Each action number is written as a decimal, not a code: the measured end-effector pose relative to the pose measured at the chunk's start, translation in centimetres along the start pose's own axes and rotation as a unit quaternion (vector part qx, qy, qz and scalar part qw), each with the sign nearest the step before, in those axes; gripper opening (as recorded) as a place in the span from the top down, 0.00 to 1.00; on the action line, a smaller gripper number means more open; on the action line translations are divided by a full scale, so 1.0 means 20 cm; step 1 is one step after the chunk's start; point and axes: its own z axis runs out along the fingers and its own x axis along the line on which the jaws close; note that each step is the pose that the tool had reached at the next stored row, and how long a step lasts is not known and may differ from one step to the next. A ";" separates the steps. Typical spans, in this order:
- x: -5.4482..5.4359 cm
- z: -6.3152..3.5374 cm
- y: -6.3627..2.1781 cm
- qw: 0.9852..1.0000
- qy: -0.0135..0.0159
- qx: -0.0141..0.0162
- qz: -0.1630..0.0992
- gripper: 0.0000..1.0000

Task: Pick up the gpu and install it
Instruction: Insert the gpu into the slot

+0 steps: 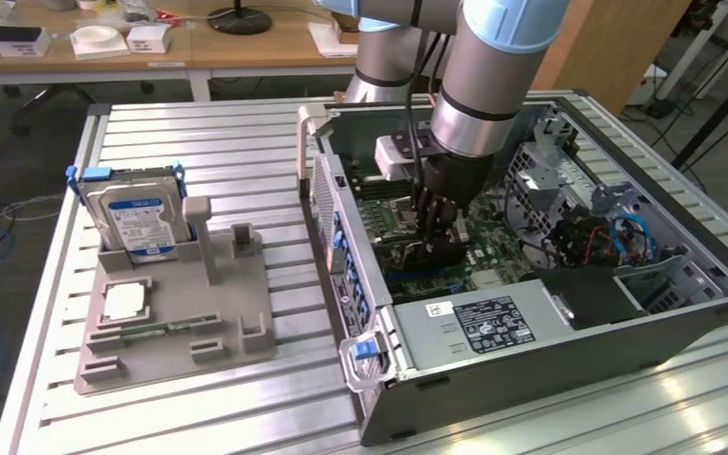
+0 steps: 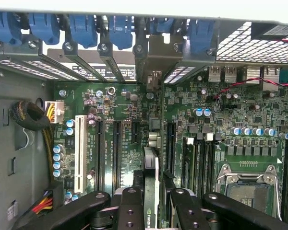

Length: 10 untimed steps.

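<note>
One gripper is clasping the gpu edge-on near the exterior view's centre, inside the open computer case, apparently lining its connector up over a motherboard slot.

Arm near vertical, gripper pointing straight down.
Wrist stacked directly above the gripper. Black fingers drawn in close, pinching the thin gpu edge-on from both sides, linkages roughly symmetric.
</note>
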 end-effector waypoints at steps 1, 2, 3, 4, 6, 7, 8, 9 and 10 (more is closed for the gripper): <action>0.00 0.001 0.000 1.000 0.000 0.000 0.000 0.74; 0.00 0.002 0.000 1.000 0.000 0.000 0.000 0.74; 0.00 0.005 0.000 1.000 0.000 0.001 0.000 0.74; 0.00 0.009 0.001 1.000 -0.001 0.001 0.000 0.74; 0.00 0.015 0.001 1.000 0.000 0.001 0.000 0.74; 0.00 0.016 0.001 1.000 0.000 0.001 0.000 0.74; 0.00 0.017 0.001 1.000 0.000 0.001 0.000 0.74; 0.00 0.018 0.001 1.000 0.000 0.001 0.000 0.74; 0.00 0.019 0.001 1.000 0.000 0.001 0.000 0.74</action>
